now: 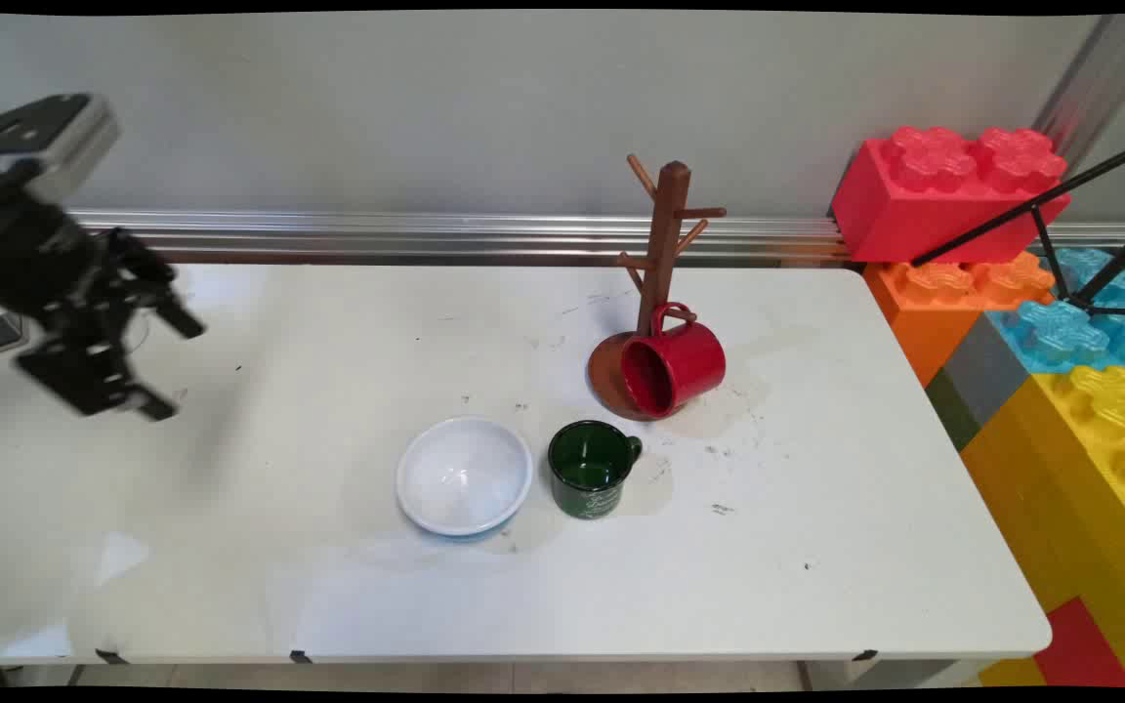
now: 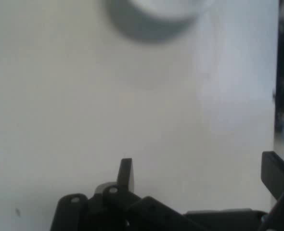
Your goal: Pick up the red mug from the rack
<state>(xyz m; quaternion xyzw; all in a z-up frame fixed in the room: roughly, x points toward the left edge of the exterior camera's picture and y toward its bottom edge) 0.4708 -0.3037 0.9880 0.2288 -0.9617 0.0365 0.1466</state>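
**Open gripper hangs over the tabletop's left side, mugs and bowl well apart**

We start at the fingers (image 2: 126, 172): spread wide, nothing between them, and the hand view shows only bare white surface in the gap. The gripper (image 1: 167, 366) hangs above the tabletop (image 1: 816, 547) near its left edge, tilted so its tips point toward the middle. It touches nothing.

At the top of the hand view we catch a pale round shape with a grey shadow under it; it is too soft for us to name.

Moving outward, we come to the white bowl (image 1: 464, 475), upright near the front edge, about midway along. Just beside it, on the side away from the gripper, stands the dark green mug (image 1: 589, 469), mouth up, handle turned toward the back right.

Behind them sits the brown wooden mug tree (image 1: 667, 234), toward the back edge. The red mug (image 1: 672, 363) hangs on its side over the tree's round base, mouth facing the front edge, handle up by the post; we judge it is hung there rather than resting, since a low peg carries it.

Past the right edge, big toy building blocks (image 1: 1031, 293) are stacked: red, orange, blue, yellow.
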